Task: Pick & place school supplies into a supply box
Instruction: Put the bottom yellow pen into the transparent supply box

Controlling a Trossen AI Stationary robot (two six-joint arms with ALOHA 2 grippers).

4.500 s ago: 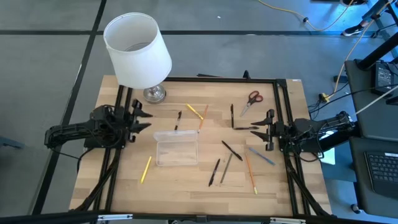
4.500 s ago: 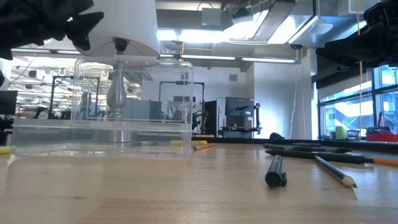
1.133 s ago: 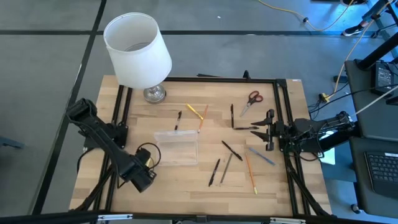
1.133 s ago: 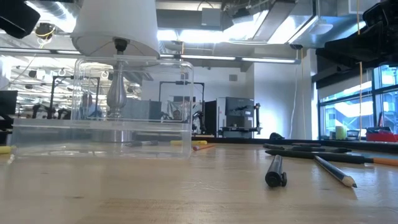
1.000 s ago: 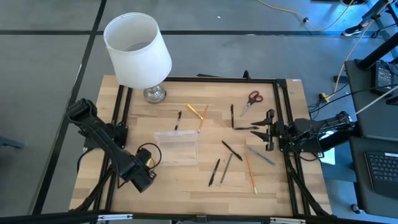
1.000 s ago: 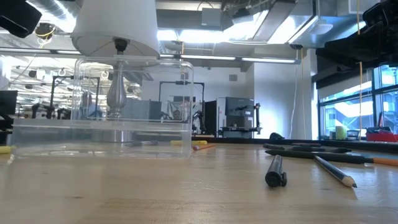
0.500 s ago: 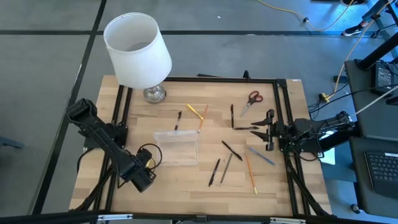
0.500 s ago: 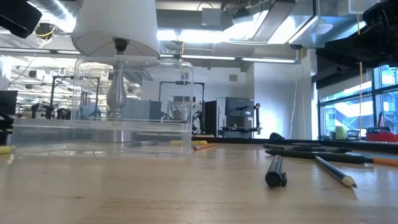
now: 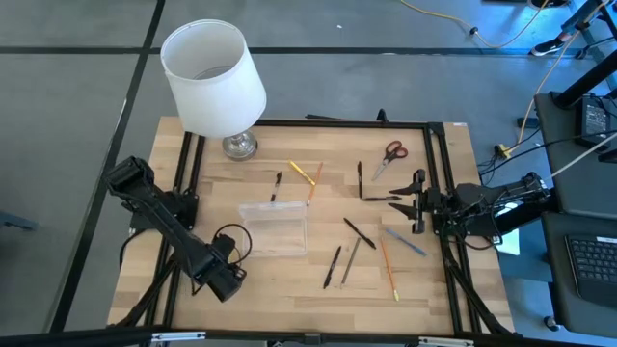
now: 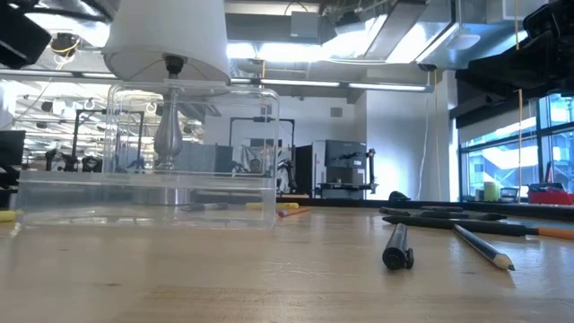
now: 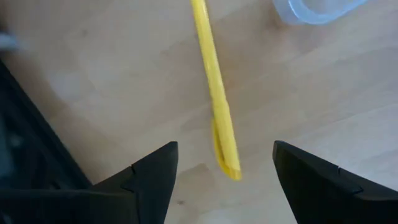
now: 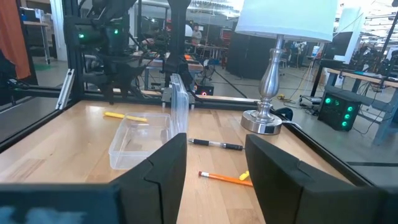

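1. We see the left pincer (image 11: 221,177) lowered over the front left part of the worktop (image 9: 289,289), its fingers spread wide apart, holding nothing.
2. Between those fingers lies a yellow pencil (image 11: 214,93) flat on the wood; in the high view the arm covers most of it.
3. The supply box (image 9: 274,229) sits near the middle of the worktop, clear plastic, nothing in it that we can make out. A corner of it shows just beyond the yellow pencil in the left wrist view.
4. The right pincer (image 9: 416,200) waits at the right rim of the worktop, pointing inward, fingers apart and bare.
5. Scattered to the right of the box: a black pen (image 9: 360,232), another black pen (image 9: 332,267), a grey pencil (image 9: 351,260), an orange pencil (image 9: 387,267) and a grey-blue pencil (image 9: 406,241).
6. Behind the box: a short black pen (image 9: 276,186), a yellow pencil and an orange pencil crossing close together (image 9: 308,176).
7. Red-handled scissors (image 9: 389,157) lie at the back right.
8. A white-shaded lamp (image 9: 213,79) stands at the back left corner.
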